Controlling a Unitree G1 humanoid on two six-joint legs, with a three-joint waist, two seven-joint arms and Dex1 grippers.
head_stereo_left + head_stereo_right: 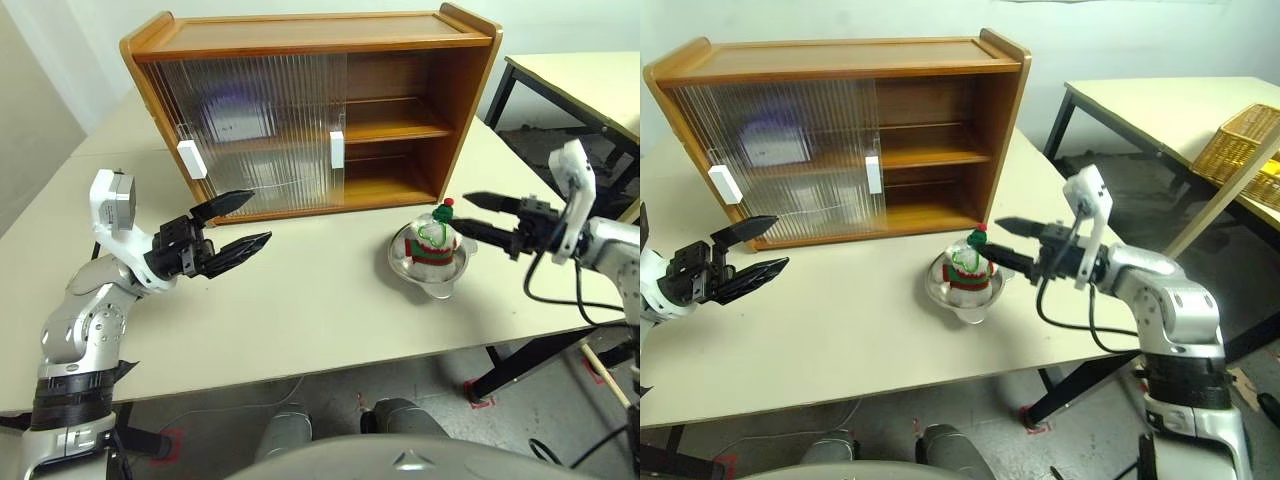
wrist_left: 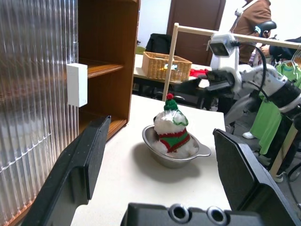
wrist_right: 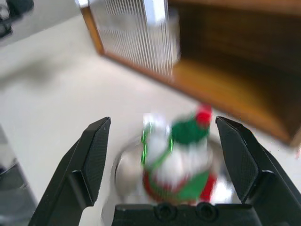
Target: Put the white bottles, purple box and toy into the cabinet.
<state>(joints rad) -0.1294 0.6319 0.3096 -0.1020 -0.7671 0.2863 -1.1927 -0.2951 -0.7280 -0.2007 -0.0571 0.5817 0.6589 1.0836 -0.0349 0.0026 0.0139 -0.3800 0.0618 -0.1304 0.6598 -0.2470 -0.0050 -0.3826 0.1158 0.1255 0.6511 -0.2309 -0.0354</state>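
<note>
The toy (image 1: 430,238), a white plush in a red-and-green sweater with a green hat, sits in a steel bowl in front of the cabinet (image 1: 400,40). The cabinet's right half stands open and bare; ribbed doors cover the left. A pale purple shape (image 1: 770,145), likely the purple box, shows blurred behind the door on the upper shelf. The white bottles are hidden. My right gripper (image 1: 465,213) hangs open and empty just right of the toy, pointing at it. Left of the table's middle, my left gripper (image 1: 258,219) is open and empty, near the cabinet's lower left corner.
The steel bowl (image 1: 442,278) rests on the beige table (image 1: 300,310), whose front edge is close below it. A second table (image 1: 580,80) stands at the back right with a wicker basket (image 1: 1245,140). A person (image 2: 254,14) stands far behind in the left wrist view.
</note>
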